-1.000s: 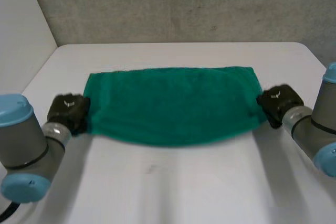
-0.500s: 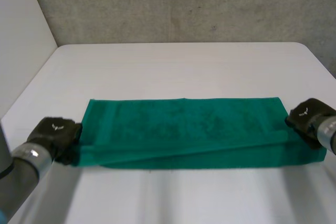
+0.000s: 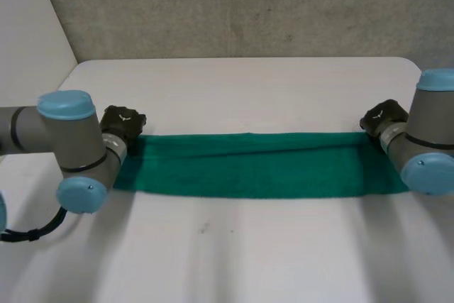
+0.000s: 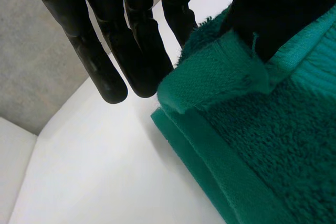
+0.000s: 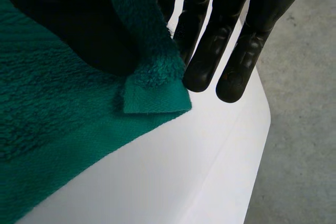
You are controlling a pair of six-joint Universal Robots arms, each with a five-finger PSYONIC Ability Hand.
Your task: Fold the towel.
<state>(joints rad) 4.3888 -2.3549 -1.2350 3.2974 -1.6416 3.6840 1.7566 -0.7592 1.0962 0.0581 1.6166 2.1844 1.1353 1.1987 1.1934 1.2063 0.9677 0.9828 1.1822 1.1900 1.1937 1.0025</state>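
Left hand (image 4: pixel 134 35): pinching the towel's lifted left-end corner between thumb and straight fingers.
Right hand (image 5: pixel 202 35): thumb and fingers clamped on the right-end corner.
Towel (image 3: pixel 255 164): green, folded into a long narrow strip, flat across the white table (image 3: pixel 234 253).

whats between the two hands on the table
The green towel, folded into a long strip, stretches from the left hand to the right hand in the head view.

A flat white table with rounded corners (image 3: pixel 234 260) is filling the foreground. A rough grey concrete wall (image 3: pixel 248 5) is standing behind it, and a plain white panel (image 3: pixel 28 47) is adjoining that wall.
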